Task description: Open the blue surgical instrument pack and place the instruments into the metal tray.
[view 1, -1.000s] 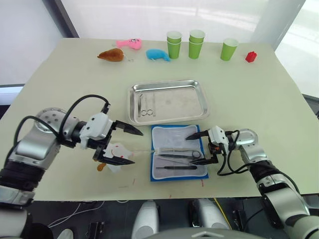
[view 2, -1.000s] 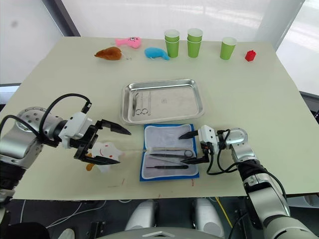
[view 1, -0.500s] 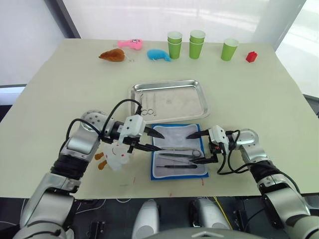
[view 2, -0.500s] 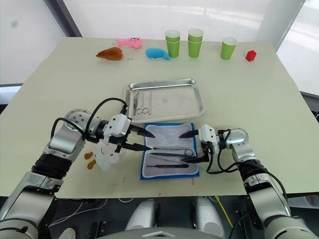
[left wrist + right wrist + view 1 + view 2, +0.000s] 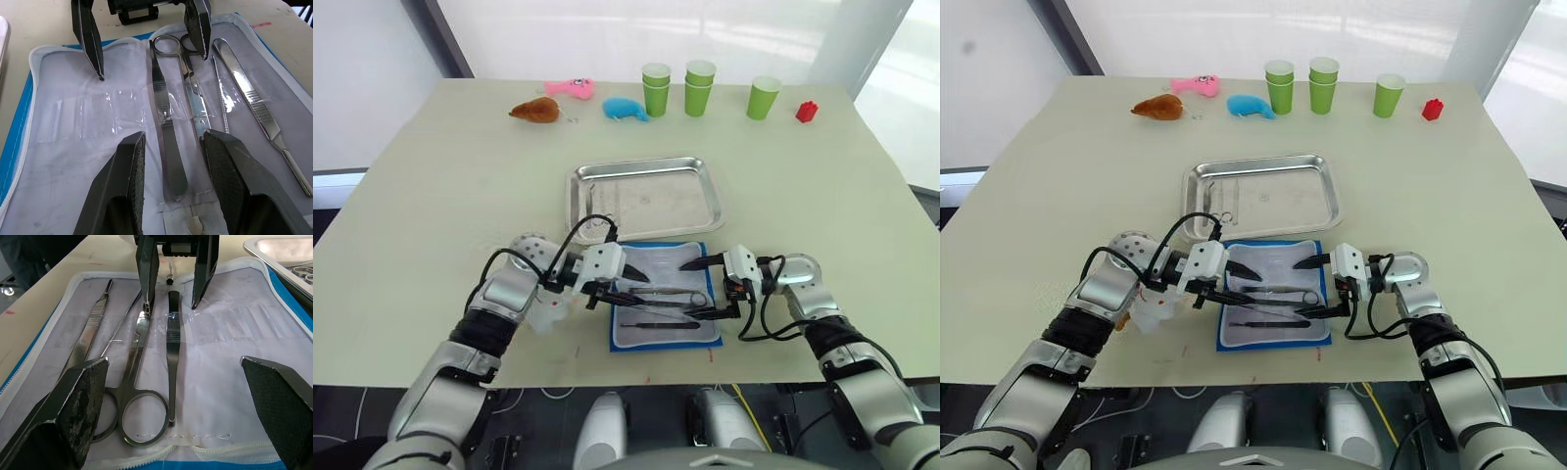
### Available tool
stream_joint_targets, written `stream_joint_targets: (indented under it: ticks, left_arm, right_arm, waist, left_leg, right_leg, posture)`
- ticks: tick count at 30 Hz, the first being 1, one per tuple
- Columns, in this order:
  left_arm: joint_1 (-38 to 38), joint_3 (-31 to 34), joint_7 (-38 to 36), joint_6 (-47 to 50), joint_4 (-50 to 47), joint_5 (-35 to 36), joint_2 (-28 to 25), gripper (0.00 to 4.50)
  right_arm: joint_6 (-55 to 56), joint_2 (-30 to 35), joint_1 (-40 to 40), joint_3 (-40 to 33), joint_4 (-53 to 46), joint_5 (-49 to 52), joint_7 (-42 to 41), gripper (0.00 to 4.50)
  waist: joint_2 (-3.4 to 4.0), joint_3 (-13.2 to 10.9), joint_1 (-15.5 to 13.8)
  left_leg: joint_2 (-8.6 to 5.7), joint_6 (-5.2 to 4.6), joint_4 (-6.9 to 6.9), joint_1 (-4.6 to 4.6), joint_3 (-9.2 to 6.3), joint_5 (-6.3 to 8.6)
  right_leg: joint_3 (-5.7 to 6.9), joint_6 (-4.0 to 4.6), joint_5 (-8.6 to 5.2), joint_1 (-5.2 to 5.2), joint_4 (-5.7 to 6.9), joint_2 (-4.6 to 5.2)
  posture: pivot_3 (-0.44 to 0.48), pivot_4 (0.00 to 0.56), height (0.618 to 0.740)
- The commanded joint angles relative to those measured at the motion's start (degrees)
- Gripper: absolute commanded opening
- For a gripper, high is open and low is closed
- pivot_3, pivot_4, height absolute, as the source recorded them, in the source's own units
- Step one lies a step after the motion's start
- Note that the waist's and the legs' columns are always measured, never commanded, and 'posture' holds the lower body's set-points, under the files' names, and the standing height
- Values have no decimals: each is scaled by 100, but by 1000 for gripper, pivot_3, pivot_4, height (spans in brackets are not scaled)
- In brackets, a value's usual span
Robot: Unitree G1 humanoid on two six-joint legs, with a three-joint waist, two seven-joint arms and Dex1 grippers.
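The blue surgical instrument pack (image 5: 668, 333) lies open near the table's front edge, white lining up. Several instruments (image 5: 168, 132) rest under a clear strap in it: ring-handled scissors (image 5: 137, 382), tweezers (image 5: 171, 342) and a flat handle (image 5: 259, 117). My left gripper (image 5: 634, 290) is open over the pack's left half, and in the left wrist view its fingers (image 5: 122, 191) straddle the tweezers. From the pack's right side my right gripper (image 5: 686, 291) stands wide open, facing the left one. Just behind the pack, the metal tray (image 5: 666, 201) holds a few instruments (image 5: 600, 208) at its left end.
A white plush toy (image 5: 546, 313) lies under my left forearm. Along the far edge stand green cups (image 5: 655, 88), a red block (image 5: 806, 112), a blue plush (image 5: 624, 108), a pink toy (image 5: 570, 87) and a brown toy (image 5: 533, 110).
My left arm has swung right, from beside the white plush toy to over the open pack. The right gripper has stayed put and open.
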State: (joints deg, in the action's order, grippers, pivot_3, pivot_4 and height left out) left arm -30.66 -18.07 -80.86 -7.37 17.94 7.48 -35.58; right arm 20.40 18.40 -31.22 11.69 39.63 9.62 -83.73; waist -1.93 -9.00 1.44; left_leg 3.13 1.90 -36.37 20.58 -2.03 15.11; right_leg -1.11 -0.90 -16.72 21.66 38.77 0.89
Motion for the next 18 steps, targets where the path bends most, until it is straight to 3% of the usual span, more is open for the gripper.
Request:
stream_joint_targets:
  ticks: [1, 10, 13, 15, 16, 18]
  left_arm:
    - [57, -21, 47, -154, 311, -168, 29, 2025]
    - [70, 48, -88, -728, 1172, -139, 178, 2025]
    - [25, 54, -75, -795, 1296, -177, 195, 1401]
    - [-30, 38, -68, -865, 1400, -235, 198, 434]
    - [-61, 25, -74, -897, 1453, -269, 204, 174]
    - [-119, 3, -72, -953, 1546, -324, 217, 23]
  right_arm:
    - [-65, 63, 351, 332, 474, -407, -15, 4500]
    - [-60, 62, 348, 356, 467, -399, -11, 4500]
    - [-69, 63, 355, 361, 449, -395, -14, 4500]
    - [-69, 58, 354, 366, 448, -397, -10, 4500]
    - [-64, 53, 349, 368, 460, -399, -7, 4500]
    - [-58, 42, 338, 375, 472, -402, 0, 4500]
  waist:
    - [3, 3, 0]
    - [36, 36, 4]
    - [45, 44, 5]
    - [52, 50, 5]
    - [54, 51, 3]
    - [58, 55, 5]
  left_leg:
    - [0, 0, 0, 0, 0, 0]
    - [-3, -1, -2, -19, 3, 0]
    - [-3, -1, -2, -19, 4, 0]
    - [-3, -1, -2, -19, 4, 0]
    - [-3, -1, -2, -19, 4, 0]
    - [-3, -1, -2, -22, 3, -1]
  right_leg:
    - [0, 0, 0, 0, 0, 0]
    - [-1, 0, -1, -15, 9, 0]
    - [-3, 0, -1, -15, 8, 0]
    - [-3, 0, -1, -15, 9, -1]
    - [-3, 0, -1, -15, 9, 0]
    - [-3, -1, -1, -15, 12, -1]
  posture:
    - [0, 150, 740]
    - [0, 150, 740]
    - [0, 150, 740]
    - [0, 150, 740]
    - [0, 150, 740]
    - [0, 150, 740]
